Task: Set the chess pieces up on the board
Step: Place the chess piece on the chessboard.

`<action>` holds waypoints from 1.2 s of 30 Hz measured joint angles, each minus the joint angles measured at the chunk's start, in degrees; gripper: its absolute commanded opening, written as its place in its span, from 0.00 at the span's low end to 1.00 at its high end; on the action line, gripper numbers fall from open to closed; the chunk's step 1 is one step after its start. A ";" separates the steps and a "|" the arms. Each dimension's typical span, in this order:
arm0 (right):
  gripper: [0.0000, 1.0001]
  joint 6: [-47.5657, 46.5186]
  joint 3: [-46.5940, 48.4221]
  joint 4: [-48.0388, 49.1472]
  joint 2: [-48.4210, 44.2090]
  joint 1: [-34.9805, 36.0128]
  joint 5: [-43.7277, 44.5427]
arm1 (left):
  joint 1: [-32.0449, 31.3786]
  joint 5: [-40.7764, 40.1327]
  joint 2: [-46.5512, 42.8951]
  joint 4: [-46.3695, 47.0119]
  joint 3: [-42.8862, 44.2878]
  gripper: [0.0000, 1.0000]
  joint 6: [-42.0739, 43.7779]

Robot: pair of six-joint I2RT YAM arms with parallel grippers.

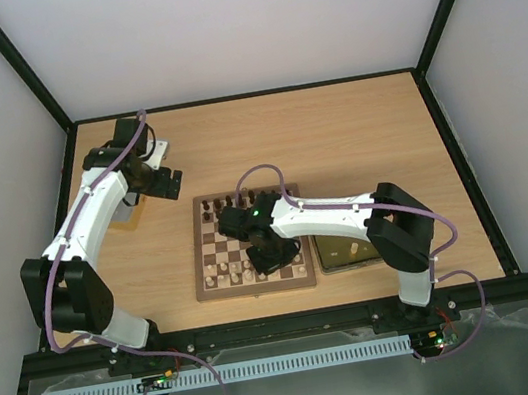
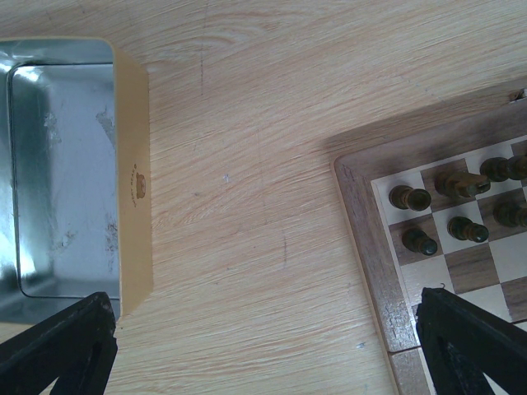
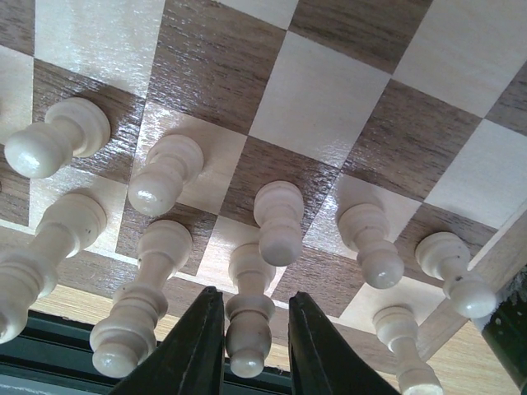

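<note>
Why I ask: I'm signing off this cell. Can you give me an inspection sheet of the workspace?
Surface: wooden table, bare grain.
Job's things: board holds dark pieces on its far rows, cream pieces upright on its near rows.
Clutter: gold-sided metal tray left of the board, no pieces in the part shown; second tray right of the board, partly under the right arm.
Grippers: left gripper open, holding nothing; right gripper straddles a cream piece, contact unclear.
Cables: purple cables loop along both arms.
Surroundings: white walls, black frame.
</note>
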 measured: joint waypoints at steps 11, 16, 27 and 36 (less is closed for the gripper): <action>0.23 -0.02 0.00 0.15 0.00 0.00 -0.57 | 0.00 -0.02 0.00 -0.02 0.00 0.99 0.00; 0.23 0.00 0.00 0.31 -0.04 0.00 -0.68 | 0.00 -0.02 0.00 0.00 -0.02 0.99 0.00; 0.22 0.87 0.00 0.33 -2.82 0.00 0.57 | 0.02 -0.02 0.00 0.00 -0.02 0.99 0.00; 0.22 1.75 0.00 0.13 -4.70 -0.68 3.54 | 0.02 0.00 -0.02 0.00 -0.02 0.99 0.00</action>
